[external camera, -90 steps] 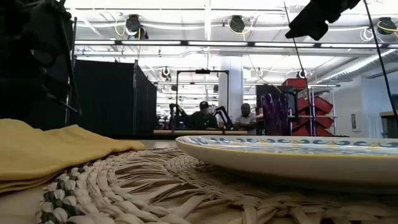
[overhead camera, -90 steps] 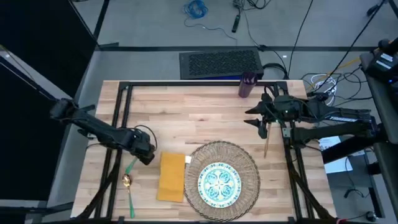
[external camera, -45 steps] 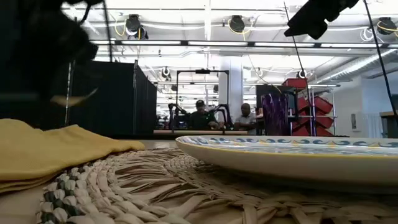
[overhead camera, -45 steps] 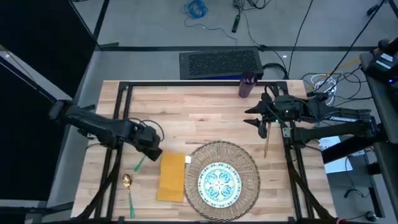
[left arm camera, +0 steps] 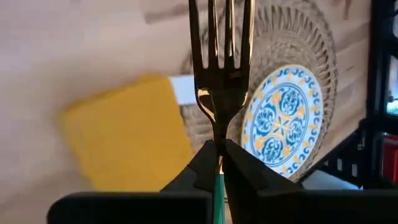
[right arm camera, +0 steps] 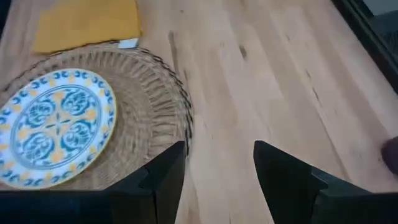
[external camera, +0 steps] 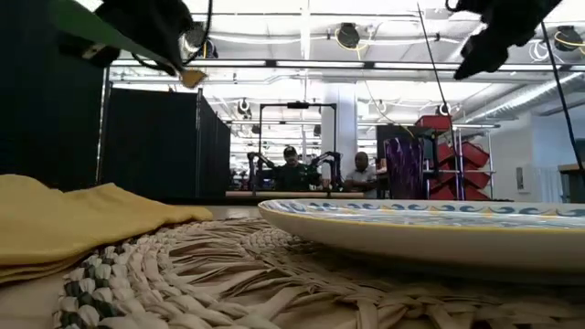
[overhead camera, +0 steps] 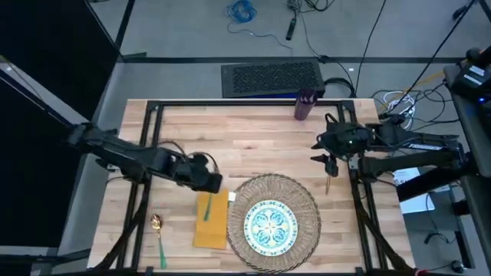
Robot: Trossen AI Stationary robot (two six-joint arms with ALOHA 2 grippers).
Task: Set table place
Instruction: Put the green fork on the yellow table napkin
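Note:
My left gripper (overhead camera: 207,190) is shut on the green-handled gold fork (left arm camera: 219,74), which hangs in the air over the mustard napkin (overhead camera: 212,222). The napkin lies flat left of the wicker placemat (overhead camera: 311,201), which carries the blue-green plate (overhead camera: 270,228). The green-handled spoon (overhead camera: 159,234) lies on the table left of the napkin. My right gripper (overhead camera: 330,159) hovers open over the far end of the gold-tan knife (overhead camera: 328,182), which lies on the table right of the placemat. The purple cup (overhead camera: 304,105) stands at the far edge. My left gripper pinches the fork between its two fingers at the neck (left arm camera: 217,163), where the gold meets the green handle. The tines (left arm camera: 221,37) stick out past the fingertips and the handle (external camera: 82,23) runs back behind them. The fork is lifted clear above the napkin.
Black frame rails (overhead camera: 146,153) run along both sides of the table. A dark mesh panel (overhead camera: 272,77) and cables lie beyond the far edge. Bare wood (overhead camera: 245,146) stretches between the arms, far of the placemat. People sit in the room behind the table (external camera: 297,169).
My left gripper has lifted the fork off the table beside the spoon and carried it up and toward the table's right, to a spot above the napkin. My right gripper has turned about and shifted slightly toward the near edge above the knife.

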